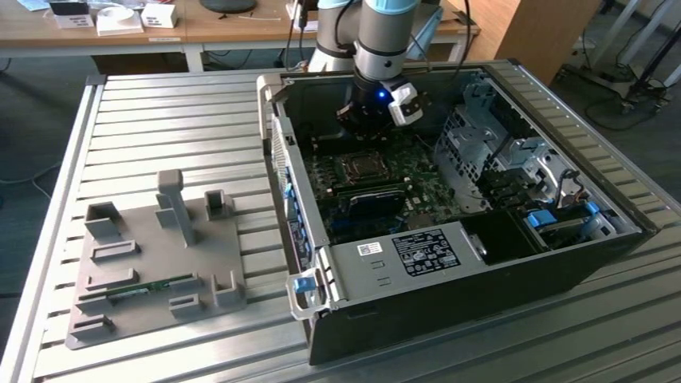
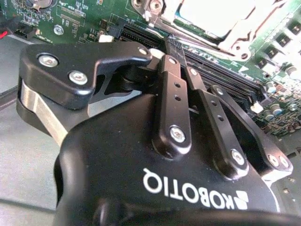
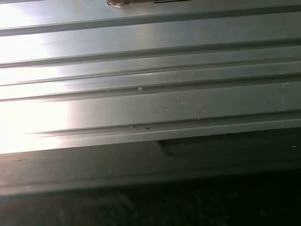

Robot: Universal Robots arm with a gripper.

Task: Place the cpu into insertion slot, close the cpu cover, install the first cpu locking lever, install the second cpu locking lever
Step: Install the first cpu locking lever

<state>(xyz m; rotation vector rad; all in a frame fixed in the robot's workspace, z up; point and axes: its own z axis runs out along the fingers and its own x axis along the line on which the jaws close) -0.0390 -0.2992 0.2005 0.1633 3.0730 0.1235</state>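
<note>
Grey fixture plate (image 1: pixel 159 263) lies on the slatted metal table (image 1: pixel 191 112) at the exterior view's left. Rightward, inside the open computer case (image 1: pixel 447 263), the gripper (image 1: pixel 365 132) hangs near the insertion slot (image 1: pixel 340 169). Its grip is clenched on nothing. In the second wrist view, the cpu (image 2: pixel 218 14) sits framed by the silver cpu cover (image 2: pixel 237 40).

Open on top of the case (image 1: pixel 447 307), so free to drop over the green board (image 1: pixel 431 187). Walled in all round. Tight beside the end effector (image 1: pixel 368 134), with the metal cage (image 1: pixel 484 140) at the exterior view's right.
</note>
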